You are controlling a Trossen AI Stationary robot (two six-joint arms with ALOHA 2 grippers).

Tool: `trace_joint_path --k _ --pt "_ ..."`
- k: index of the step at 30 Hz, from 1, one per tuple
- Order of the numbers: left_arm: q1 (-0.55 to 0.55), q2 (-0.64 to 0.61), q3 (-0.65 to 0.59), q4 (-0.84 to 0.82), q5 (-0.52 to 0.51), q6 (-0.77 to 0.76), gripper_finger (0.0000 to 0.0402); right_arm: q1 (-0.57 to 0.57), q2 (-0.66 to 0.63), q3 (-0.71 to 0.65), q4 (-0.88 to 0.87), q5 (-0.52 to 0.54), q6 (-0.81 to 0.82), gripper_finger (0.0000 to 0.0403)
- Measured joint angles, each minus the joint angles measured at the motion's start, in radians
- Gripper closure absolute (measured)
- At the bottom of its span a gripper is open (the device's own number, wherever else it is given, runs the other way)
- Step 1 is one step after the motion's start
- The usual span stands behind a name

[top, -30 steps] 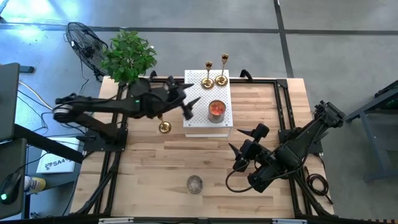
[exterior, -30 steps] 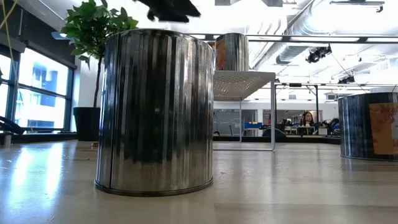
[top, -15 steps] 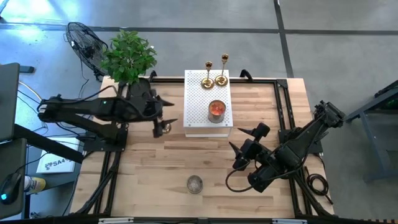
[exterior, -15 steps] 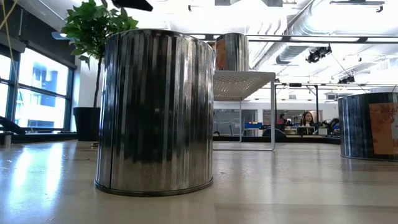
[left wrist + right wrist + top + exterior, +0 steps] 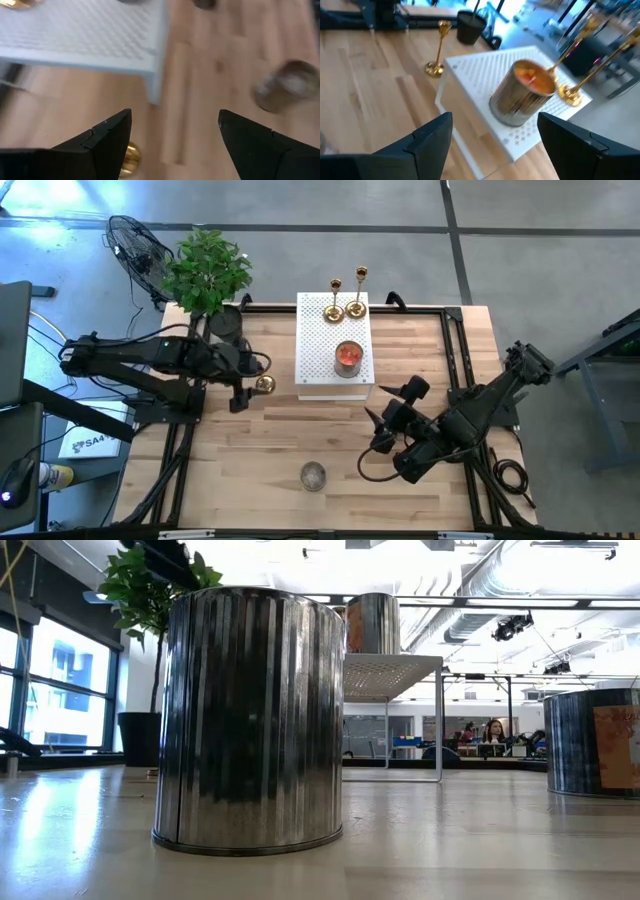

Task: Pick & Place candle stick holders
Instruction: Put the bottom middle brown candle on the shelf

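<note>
One gold candlestick (image 5: 265,384) stands upright on its round base on the wooden table, just left of the white perforated stand (image 5: 318,350); it also shows in the right wrist view (image 5: 438,50). Two more candlesticks (image 5: 334,308) (image 5: 357,302) stand on the stand's far end. My left gripper (image 5: 250,383) is open right beside the table candlestick, whose gold base (image 5: 131,159) shows between its fingers. My right gripper (image 5: 385,412) is open and empty over the table's right half.
A tin candle (image 5: 347,356) stands on the white stand's near end. Another ribbed tin (image 5: 313,476) stands near the table's front edge and fills the low view (image 5: 250,720). A potted plant (image 5: 205,270) stands at the far left corner.
My left gripper has drawn back from over the white stand toward the table's left and come down beside the candlestick on the table. It stays open. The candlesticks have not moved.
</note>
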Motion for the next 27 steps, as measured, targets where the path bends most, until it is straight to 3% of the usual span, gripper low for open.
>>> trace_joint_path --k 4,9,27 --pt "0.000 0.006 0.000 -0.023 0.181 -0.004 0.0108 -0.024 0.000 0.000 0.008 -0.073 -0.002 0.0116" --pt "0.000 0.023 -0.001 -0.023 0.309 0.027 0.0108 -0.031 0.000 0.000 0.027 -0.086 -0.003 0.0116" --pt "-0.006 0.170 -0.115 0.237 0.326 -0.231 0.0108 -0.030 0.000 0.000 0.142 -0.134 -0.135 0.0116"
